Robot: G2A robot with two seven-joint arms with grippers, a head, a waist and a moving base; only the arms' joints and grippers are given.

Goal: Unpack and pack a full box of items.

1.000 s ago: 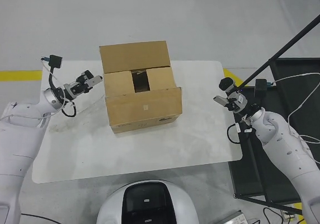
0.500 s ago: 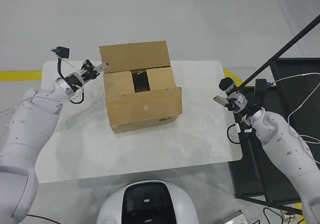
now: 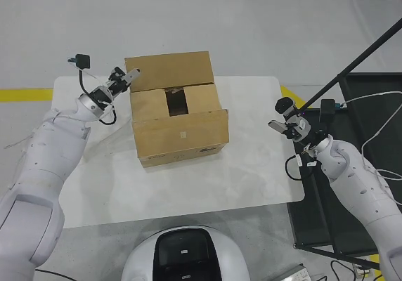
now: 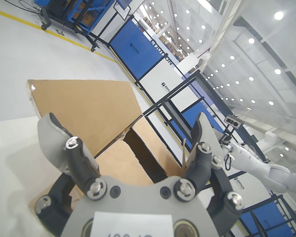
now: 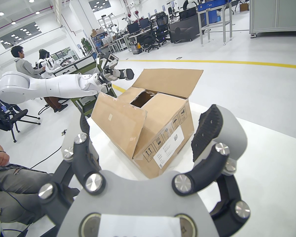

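We cannot see inside the box (image 3: 178,109): the gap (image 3: 177,102) between its two folded side flaps is only a dark hole. In the left wrist view one finger (image 4: 51,129) covers part of the back flap (image 4: 83,104), so we cannot tell if it touches the card. The box is brown cardboard with square corners, and it sits in the middle of the white counter (image 3: 243,175). Its back flap is open, its front flap (image 3: 181,133) hangs out toward the robot, and a white label (image 5: 168,144) is stuck on one side. The counter is flat with round corners. The left end effector (image 3: 127,76) is at the far left corner of the box, by the back flap's edge, with its two curved grey fingers wide apart. The right end effector (image 3: 285,125) hangs over the counter's right edge, well apart from the box, and its fingers with bumpy black pads (image 5: 204,129) are spread too. Since a second ago the left arm has swung from beside the box's left wall up to that far corner. The right arm and the box have stayed put
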